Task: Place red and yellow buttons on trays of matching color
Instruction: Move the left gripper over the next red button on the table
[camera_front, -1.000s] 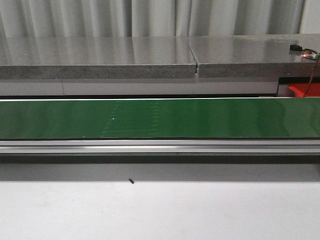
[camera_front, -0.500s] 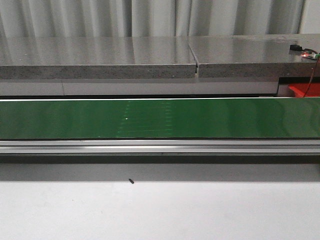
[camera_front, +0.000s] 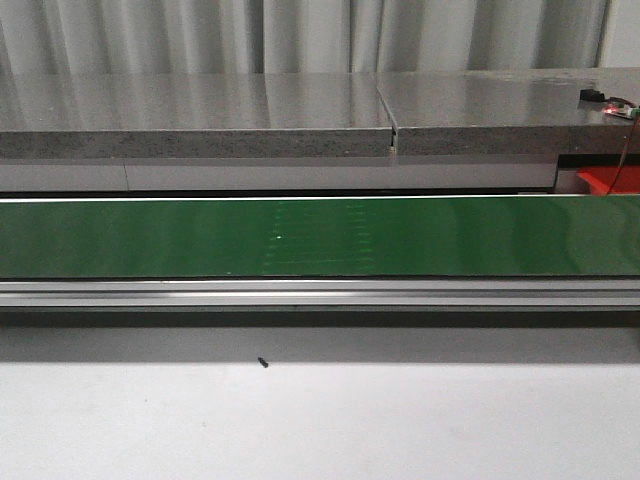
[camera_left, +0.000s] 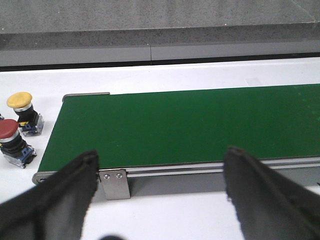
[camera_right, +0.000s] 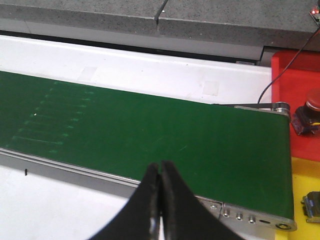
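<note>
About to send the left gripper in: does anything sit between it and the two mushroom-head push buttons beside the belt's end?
Nothing visible blocks it. The open left gripper hangs in front of the green conveyor belt; the yellow-capped button and red-capped button stand off its end on bare white table.

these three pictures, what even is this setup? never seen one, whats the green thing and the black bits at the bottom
It is a two-armed robot at a sorting station. The green strip is a conveyor belt. The front view looks forward over it, with a grey stone counter behind; neither arm shows there.

The other two pictures come from cameras on the wrists, so the black bits are the robot's own fingers. The left gripper is open, with nothing between its fingers. Off the belt's end there stand a yellow button and a red button on the white table.

The right gripper is shut and empty. Past its end of the belt lie a red tray, holding a red button, and a yellow tray.
</note>
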